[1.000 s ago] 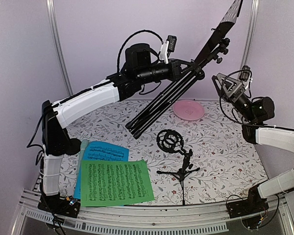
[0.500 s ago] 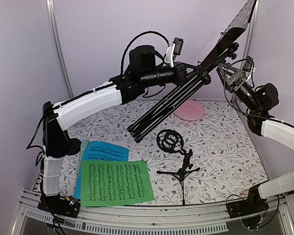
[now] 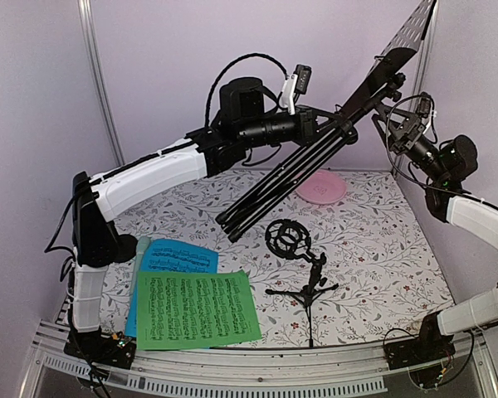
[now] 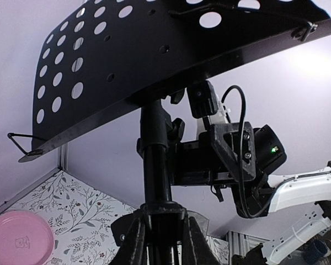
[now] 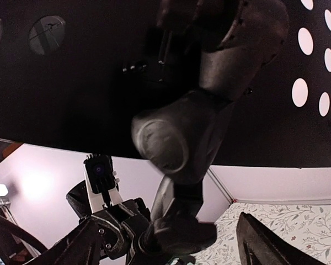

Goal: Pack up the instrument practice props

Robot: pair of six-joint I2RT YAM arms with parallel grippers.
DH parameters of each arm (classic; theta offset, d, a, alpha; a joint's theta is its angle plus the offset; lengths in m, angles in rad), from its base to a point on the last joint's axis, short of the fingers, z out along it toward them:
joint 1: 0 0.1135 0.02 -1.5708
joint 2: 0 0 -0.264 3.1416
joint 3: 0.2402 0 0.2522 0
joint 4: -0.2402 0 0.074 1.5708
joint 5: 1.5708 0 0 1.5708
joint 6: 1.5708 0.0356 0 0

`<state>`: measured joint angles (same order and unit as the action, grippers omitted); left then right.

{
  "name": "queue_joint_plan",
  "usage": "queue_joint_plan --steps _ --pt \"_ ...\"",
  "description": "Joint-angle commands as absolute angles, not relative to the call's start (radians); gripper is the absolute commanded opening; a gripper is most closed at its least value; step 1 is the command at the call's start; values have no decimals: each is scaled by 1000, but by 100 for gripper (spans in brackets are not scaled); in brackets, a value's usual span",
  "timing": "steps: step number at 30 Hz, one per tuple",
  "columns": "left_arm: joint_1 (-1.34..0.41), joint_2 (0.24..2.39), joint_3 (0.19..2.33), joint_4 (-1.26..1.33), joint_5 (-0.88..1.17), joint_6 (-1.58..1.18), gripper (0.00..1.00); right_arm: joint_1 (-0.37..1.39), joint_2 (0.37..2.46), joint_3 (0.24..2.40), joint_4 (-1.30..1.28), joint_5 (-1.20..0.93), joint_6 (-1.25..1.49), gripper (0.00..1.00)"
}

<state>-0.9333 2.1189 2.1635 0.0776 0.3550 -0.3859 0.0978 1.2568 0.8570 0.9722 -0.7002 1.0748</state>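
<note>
Clamping rack [image 3: 274,186] pole: left gripper [image 3: 332,124] | top-only: green sheet [image 3: 195,308]

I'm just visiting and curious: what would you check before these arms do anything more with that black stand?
1. Left claw gripping the music stand pole: ok.
2. Tripod legs folded together: ok.
3. Right claw closed on the stand's knob: not ok, still open.
4. Green sheet and blue sheet off the stand: ok, lying on the table.
5. Mic support packed: not ok, standing on the table.
</note>
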Motion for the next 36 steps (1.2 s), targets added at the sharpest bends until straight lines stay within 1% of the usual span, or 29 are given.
queue_joint_plan --steps 1,6,8,9,13,17,20,21,23,25,26,28,31,32,34,36 --pt "-955 1980 2227 462 370 -360 0 101 1342 931 1041 -786 1129 89" --pt "-963 1997 2241 465 376 -369 0 148 1415 1021 1067 -803 1135 64" --pt "-966 2004 2246 462 380 -371 0 165 1440 1038 1078 -801 1136 56" --pt "-967 2006 2246 462 379 -372 0 171 1449 1041 1095 -799 1144 53" --pt "-968 2007 2238 449 385 -371 0 180 1470 1036 1158 -793 1180 46" --pt "-972 1999 2202 441 388 -363 0 183 1479 1038 1203 -798 1206 29" --pt "-972 1990 2175 408 392 -340 0 183 1476 1041 1218 -811 1213 11" --pt "-972 1982 2161 400 390 -331 0 183 1473 1041 1210 -812 1212 6" --pt "-972 1957 2121 384 378 -311 0 185 1459 1038 1179 -811 1203 1" --pt "-972 1910 2069 378 357 -293 1 192 1441 1035 1130 -801 1181 0" --pt "-972 1892 2041 374 348 -281 3 199 1428 1035 1090 -795 1154 0" --pt "-971 1861 1992 358 325 -255 11 214 1409 1039 1029 -782 1110 0" --pt "-968 1817 1934 330 287 -216 27 233 1390 1041 951 -743 1052 0" --pt "-967 1804 1919 318 273 -205 36 240 1384 1040 926 -722 1044 0" --pt "-964 1780 1892 296 253 -180 49 257 1374 1037 898 -674 1025 0" --pt "-961 1759 1868 267 236 -154 67 277 1366 1037 870 -637 997 0"
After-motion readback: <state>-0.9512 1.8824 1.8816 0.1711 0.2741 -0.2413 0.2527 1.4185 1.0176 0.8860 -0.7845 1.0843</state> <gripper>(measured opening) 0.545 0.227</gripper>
